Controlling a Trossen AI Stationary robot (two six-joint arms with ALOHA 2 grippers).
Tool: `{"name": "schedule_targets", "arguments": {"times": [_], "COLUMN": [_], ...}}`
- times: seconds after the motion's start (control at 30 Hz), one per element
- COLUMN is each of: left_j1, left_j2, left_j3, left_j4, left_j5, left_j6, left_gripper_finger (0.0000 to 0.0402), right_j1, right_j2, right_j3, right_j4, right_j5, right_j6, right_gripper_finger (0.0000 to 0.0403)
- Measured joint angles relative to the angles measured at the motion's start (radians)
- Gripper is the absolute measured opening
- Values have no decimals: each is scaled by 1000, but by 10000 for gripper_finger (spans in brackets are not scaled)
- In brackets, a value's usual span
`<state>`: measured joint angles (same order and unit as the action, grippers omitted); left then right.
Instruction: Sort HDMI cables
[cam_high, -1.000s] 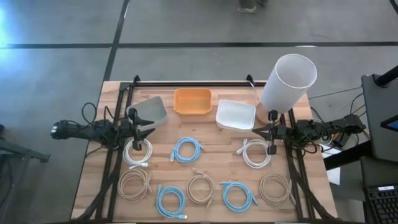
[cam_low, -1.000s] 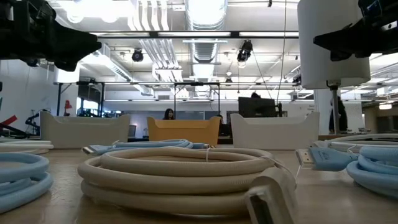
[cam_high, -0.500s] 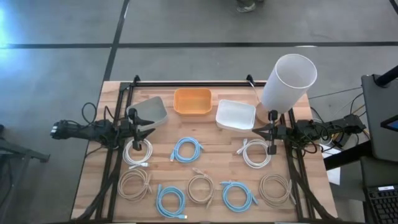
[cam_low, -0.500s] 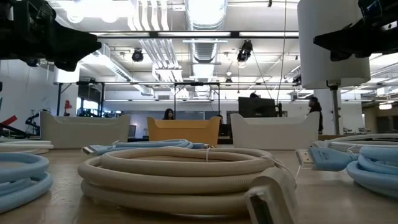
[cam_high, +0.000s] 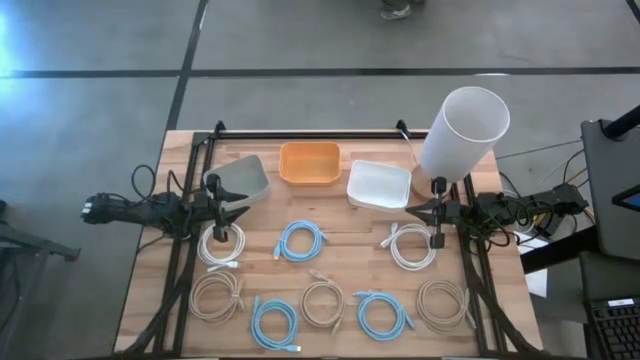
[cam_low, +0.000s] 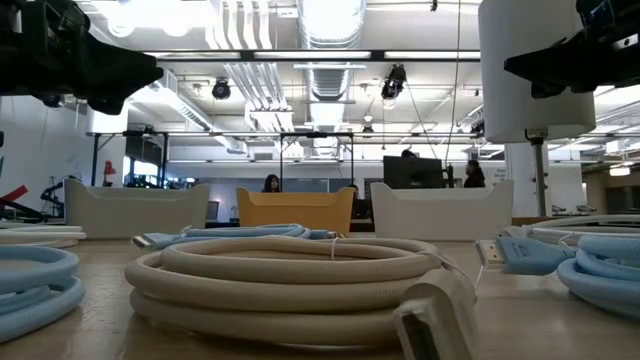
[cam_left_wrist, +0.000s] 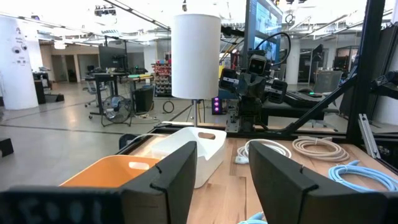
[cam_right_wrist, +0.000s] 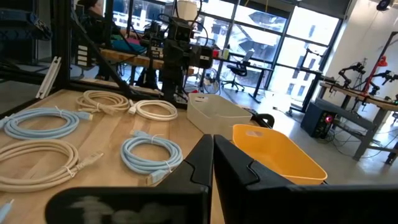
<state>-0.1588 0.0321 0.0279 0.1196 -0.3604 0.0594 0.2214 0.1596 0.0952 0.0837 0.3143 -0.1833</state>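
My left gripper (cam_high: 234, 203) is hanging with its fingers (cam_left_wrist: 169, 174) spread apart, gripping nothing, at the left edge of the table (cam_high: 350, 150), just beside the grey bin (cam_high: 240, 178) and above a white coil (cam_high: 221, 246). My right gripper (cam_high: 420, 210) is waiting at the right edge with its fingers (cam_right_wrist: 202, 163) pressed together on nothing, near the white bin (cam_high: 379, 184) and above another white coil (cam_high: 411, 246).

Between those two bins the orange bin (cam_high: 309, 162) is sitting at the far side. A white lampshade (cam_high: 463, 131) is standing at the far right corner.

The cables are lying loose on the wood in two rows, each wound into a flat round coil with the plug ends poking out. In the nearer-to-bins row, a blue coil (cam_high: 300, 240) is lying between the two white ones. In the front row, running from my left to my right, I am seeing a tan coil (cam_high: 217, 296), a blue coil (cam_high: 274, 324), a tan coil (cam_high: 323, 303), a blue coil (cam_high: 382, 314) and a tan coil (cam_high: 442, 303). All are lying apart from one another, none in a bin.

In the low view, a tan coil (cam_low: 290, 283) is filling the foreground.
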Motion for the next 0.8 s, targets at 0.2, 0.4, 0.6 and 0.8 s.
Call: {"name": "schedule_targets", "arguments": {"times": [0.2, 0.4, 0.6, 0.8], "left_j1": [0, 0, 0, 0], "left_j2": [0, 0, 0, 4], "left_j3": [0, 0, 0, 0], "left_j4": [-3, -3, -3, -3], "left_j5": [0, 0, 0, 5], "left_j6": [0, 0, 0, -27], "left_gripper_finger": [172, 172, 172, 172], "right_j1": [0, 0, 1, 1], "right_j2": [0, 0, 0, 1], "right_j3": [0, 0, 0, 0], "right_j4": [0, 1, 6, 52], "right_j5": [0, 0, -28, -22], "right_j6": [0, -3, 279, 286], "right_gripper_finger": [8, 8, 8, 8]}}
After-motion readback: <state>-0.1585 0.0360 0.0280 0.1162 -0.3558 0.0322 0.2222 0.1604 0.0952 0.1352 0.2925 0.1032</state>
